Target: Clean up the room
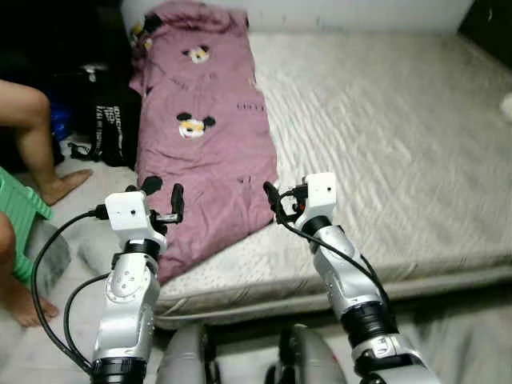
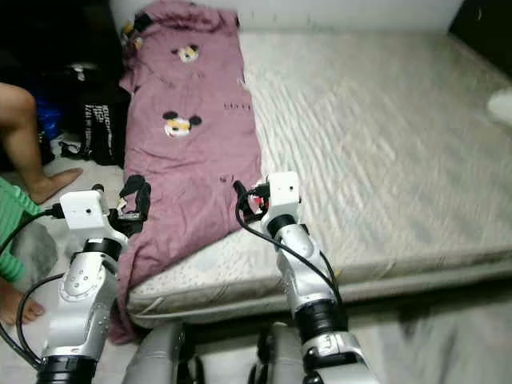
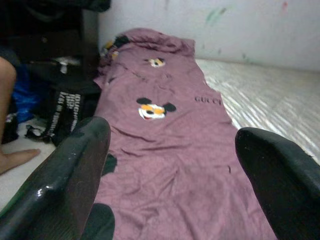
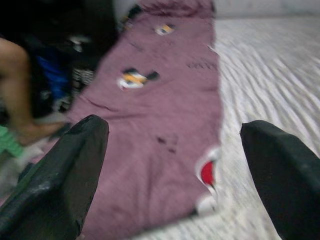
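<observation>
From the left eye view we see the purple blanket (image 1: 204, 136) spread lengthwise along the left side of the bed (image 1: 384, 136), its near corner draped over the mattress edge. Our left gripper (image 1: 163, 200) hovers over that near corner and our right gripper (image 1: 276, 200) over the blanket's right edge; both jaws are open and empty. A person's leg (image 1: 36, 132) and a black bag (image 1: 108, 124) sit on the floor at left.

In the right eye view the hanging corner reaches well down the bed's side; pulling there alone could, we judge, drag the whole blanket to the floor.

The left wrist view looks up the blanket between spread fingers (image 3: 60, 180); a shallow pinch may slip off the thin cloth.

The right wrist view is blurred, so aiming at the edge is uncertain.
</observation>
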Available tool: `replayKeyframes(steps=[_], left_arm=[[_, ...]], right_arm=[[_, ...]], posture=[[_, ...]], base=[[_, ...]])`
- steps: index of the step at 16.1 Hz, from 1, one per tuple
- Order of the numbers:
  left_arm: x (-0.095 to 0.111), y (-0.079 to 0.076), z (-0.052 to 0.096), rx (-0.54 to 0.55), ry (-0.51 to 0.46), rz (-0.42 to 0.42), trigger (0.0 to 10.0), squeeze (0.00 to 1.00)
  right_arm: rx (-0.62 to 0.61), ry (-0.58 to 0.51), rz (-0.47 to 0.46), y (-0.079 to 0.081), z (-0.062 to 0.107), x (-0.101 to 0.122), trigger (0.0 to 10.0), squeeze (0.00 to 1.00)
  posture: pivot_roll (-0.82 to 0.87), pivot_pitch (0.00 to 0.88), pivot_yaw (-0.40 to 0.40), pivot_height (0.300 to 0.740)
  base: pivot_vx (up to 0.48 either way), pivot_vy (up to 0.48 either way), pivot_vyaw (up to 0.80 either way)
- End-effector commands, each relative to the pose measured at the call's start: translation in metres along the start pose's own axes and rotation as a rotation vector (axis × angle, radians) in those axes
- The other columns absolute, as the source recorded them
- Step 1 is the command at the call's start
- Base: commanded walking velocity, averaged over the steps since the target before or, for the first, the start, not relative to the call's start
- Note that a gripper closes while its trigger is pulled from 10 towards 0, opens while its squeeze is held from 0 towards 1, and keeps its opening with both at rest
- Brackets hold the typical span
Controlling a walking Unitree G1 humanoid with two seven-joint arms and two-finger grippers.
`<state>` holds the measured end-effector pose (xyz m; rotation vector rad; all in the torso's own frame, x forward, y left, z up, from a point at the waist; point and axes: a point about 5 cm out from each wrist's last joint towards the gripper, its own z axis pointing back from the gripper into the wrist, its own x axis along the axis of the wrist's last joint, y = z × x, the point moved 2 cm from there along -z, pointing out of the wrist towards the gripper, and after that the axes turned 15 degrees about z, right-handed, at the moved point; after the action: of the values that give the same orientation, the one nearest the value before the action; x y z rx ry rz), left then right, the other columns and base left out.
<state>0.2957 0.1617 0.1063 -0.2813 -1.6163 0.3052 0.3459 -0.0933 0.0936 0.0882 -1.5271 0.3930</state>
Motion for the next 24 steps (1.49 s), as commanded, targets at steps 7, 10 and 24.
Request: replayKeyframes(steps=[7,10,24], left_arm=[[-0.001,0.002,0.000,0.037,-0.002,0.009,10.0,0.00],[0.000,0.006,0.000,0.077,-0.005,-0.004,10.0,0.00],[0.005,0.019,-0.003,0.163,-0.031,0.014,10.0,0.00]], right_arm=[[-0.013,0.020,-0.004,-0.004,0.001,-0.004,10.0,0.00],[-0.015,0.017,-0.011,-0.004,0.002,-0.004,10.0,0.00],[-0.016,0.019,-0.009,-0.006,0.001,-0.004,10.0,0.00]], posture=[[-0.03,0.095,-0.028,0.660],[-0.03,0.106,-0.026,0.640],[-0.03,0.108,-0.034,0.561]], base=[[0.000,0.040,0.00],[0.000,0.000,0.00],[0.000,0.000,0.00]])
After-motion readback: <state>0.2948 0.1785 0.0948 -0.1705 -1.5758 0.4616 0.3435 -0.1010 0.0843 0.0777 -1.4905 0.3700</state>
